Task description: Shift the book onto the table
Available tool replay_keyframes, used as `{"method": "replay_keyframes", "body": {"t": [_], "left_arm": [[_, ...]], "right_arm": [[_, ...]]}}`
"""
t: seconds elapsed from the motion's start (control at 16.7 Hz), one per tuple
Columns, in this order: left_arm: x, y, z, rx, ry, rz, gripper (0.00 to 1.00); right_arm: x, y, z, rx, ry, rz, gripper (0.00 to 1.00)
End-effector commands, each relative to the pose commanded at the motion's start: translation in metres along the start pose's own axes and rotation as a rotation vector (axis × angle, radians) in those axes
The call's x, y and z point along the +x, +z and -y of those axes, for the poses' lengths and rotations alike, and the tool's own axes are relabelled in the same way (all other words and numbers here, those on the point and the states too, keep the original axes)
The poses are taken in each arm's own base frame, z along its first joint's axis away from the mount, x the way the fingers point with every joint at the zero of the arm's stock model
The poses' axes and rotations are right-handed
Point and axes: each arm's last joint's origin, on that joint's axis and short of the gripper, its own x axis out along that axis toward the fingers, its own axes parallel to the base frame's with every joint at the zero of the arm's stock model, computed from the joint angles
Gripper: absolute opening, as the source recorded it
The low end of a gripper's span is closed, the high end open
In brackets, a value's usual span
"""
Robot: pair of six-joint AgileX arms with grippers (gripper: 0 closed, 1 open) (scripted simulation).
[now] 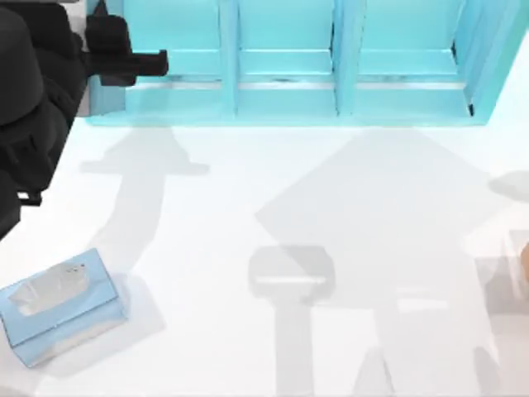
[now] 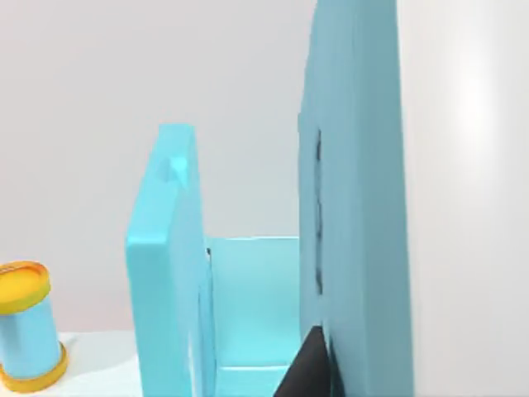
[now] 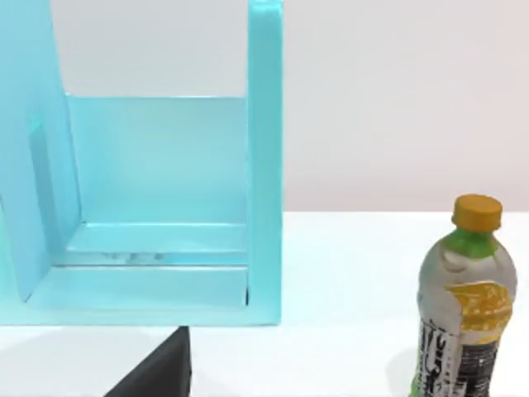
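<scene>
The book is at my left gripper. The white table (image 1: 248,198) spreads below a teal-blue three-bay shelf unit (image 1: 288,106) at the back, and I see nothing in its bays. My left gripper (image 1: 159,63) hangs at the far left, reaching in front of the shelf's left bay. In the left wrist view the book is very close, with a dark part of that gripper (image 2: 310,368) beside it. A dark part of my right gripper (image 3: 157,374) shows in the right wrist view, facing one bay of the shelf (image 3: 157,182).
A light-blue tissue box (image 1: 58,306) lies at the table's front left. A blue can with yellow rims (image 2: 25,327) stands beside the shelf. A bottle with a yellow cap (image 3: 464,306) stands beside the shelf. Something orange (image 1: 525,258) shows at the right edge.
</scene>
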Motion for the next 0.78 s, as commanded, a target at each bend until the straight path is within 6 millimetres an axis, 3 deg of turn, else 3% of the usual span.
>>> {"method": "replay_keyframes", "body": {"t": [0.42, 0.78], "left_arm": [[0.003, -0.004, 0.004, -0.019, 0.004, -0.019, 0.00], [0.013, -0.022, 0.051, -0.288, 0.029, -0.104, 0.00]], "right_arm": [[0.000, 0.000, 0.000, 0.000, 0.000, 0.000, 1.00], [0.000, 0.000, 0.000, 0.000, 0.000, 0.000, 1.00]]}}
